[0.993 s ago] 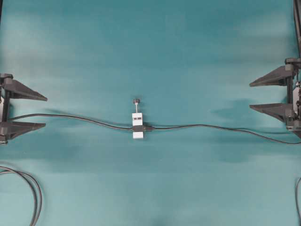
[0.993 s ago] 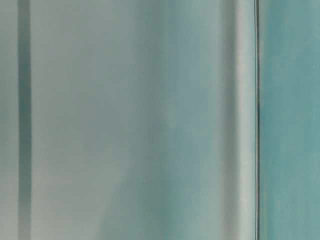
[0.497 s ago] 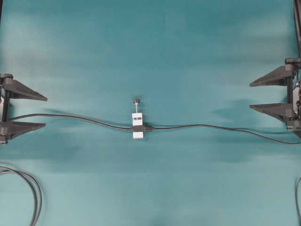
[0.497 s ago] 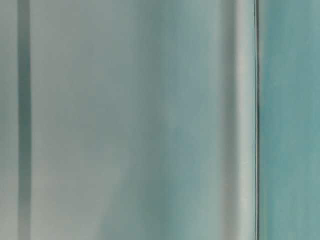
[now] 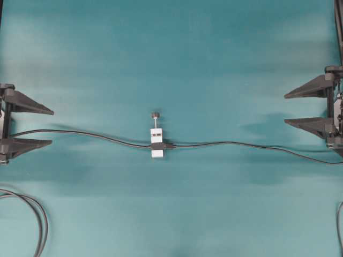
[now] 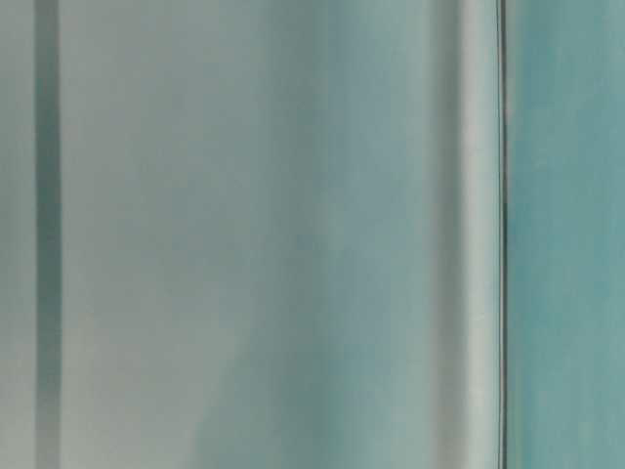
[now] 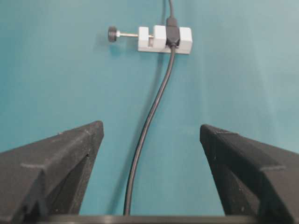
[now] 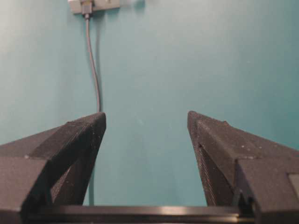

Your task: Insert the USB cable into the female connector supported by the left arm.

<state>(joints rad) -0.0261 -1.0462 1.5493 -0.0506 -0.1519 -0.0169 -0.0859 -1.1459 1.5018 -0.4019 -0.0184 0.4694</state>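
Observation:
A white block [image 5: 156, 151] lies at the middle of the teal table, with a black female connector [image 7: 172, 35] clamped in it. Its fixed cable [image 5: 80, 133] runs left, passing between the fingers of my left gripper [image 5: 52, 127]. The thin black USB cable [image 5: 241, 144] runs right from the block, and its plug [image 5: 168, 145] lies against the connector. Whether the plug is seated I cannot tell. My left gripper [image 7: 151, 126] is open and empty, far left of the block. My right gripper [image 5: 285, 109] is open and empty at the far right, the USB cable [image 8: 93, 70] beside its left finger.
A screw with a dark knob [image 5: 155, 114] sticks out of the block's far side. Thicker looped black cables [image 5: 38, 225] lie at the front left corner, and another cable [image 5: 340, 219] shows at the right edge. The table-level view is a blur.

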